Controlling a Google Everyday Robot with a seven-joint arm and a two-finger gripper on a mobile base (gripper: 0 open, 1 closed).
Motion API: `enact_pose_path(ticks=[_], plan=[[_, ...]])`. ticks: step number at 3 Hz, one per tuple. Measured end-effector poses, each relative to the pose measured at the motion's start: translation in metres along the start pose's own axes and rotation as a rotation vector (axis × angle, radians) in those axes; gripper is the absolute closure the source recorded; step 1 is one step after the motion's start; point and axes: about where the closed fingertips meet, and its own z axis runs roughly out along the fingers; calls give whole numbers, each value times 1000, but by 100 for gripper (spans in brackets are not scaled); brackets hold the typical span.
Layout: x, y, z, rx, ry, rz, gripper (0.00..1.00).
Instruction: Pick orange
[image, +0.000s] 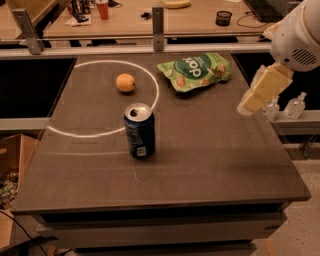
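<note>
The orange (125, 82) is a small round yellow-orange fruit lying on the dark table (200, 165), at the back left, inside a white ring of light. My gripper (250, 104) hangs at the end of the white arm (299, 37), above the table's right edge. It is far to the right of the orange, holds nothing that I can see, and is well apart from everything on the table.
A blue soda can (139, 130) stands upright in front of the orange. A green snack bag (196, 71) lies at the back right. A banana (176, 4) and a red cup (102, 9) sit on the far desk. Clear bottles (299, 105) stand to the right.
</note>
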Motion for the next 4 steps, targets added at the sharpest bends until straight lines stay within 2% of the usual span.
enact_pose_path(ticks=[1, 2, 3, 4], plan=[[-17, -21, 21, -29, -111, 48, 0], [-42, -35, 45, -89, -229, 71, 0], [-71, -40, 73, -124, -280, 59, 0], [-71, -40, 73, -124, -280, 59, 0]])
